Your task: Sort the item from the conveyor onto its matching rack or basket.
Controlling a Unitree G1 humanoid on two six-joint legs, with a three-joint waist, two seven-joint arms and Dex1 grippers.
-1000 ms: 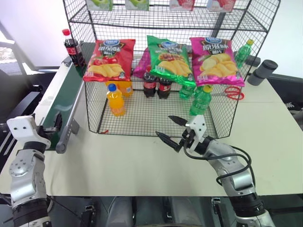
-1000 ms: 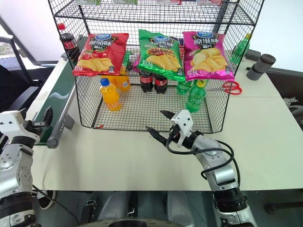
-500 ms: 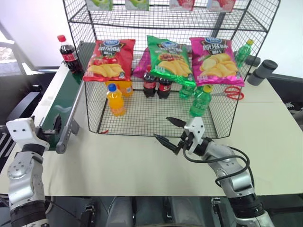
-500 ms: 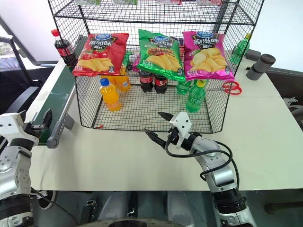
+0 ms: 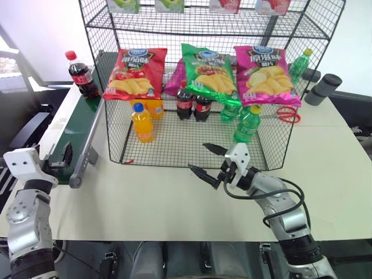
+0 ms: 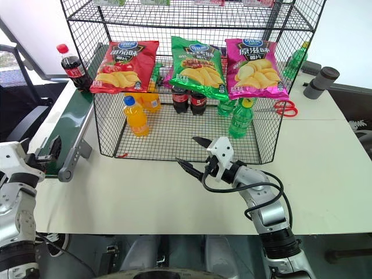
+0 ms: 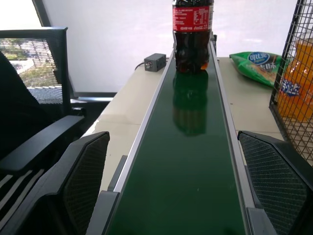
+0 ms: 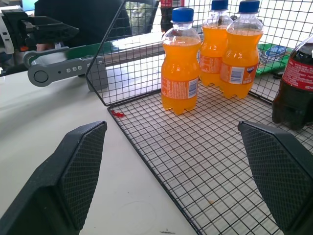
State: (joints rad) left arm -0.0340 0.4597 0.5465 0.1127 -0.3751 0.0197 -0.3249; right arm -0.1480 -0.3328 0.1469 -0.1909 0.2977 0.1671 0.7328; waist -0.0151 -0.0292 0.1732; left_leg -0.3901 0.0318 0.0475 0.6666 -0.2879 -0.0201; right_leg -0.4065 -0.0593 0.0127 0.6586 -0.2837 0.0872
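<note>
cola bottle (image 5: 81, 74): standing upright at the conveyor (image 5: 74, 126)'s far end, beside the rack (image 5: 197, 87)
handling: likely rigid, smooth, top-heavy when full; taking it around the labelled body looks safest
left gripper (image 7: 176, 181): waiting at the belt's near end, fingers spread wide, holding nothing
right gripper (image 5: 211, 164): hovering over the tabletop (image 5: 325, 157), spread, empty

cola bottle (image 7: 192, 36) upright far down green conveyor (image 7: 188, 166); open left gripper (image 7: 178, 188) fingers flank belt; green crisp bag (image 7: 257, 63) beside
</note>
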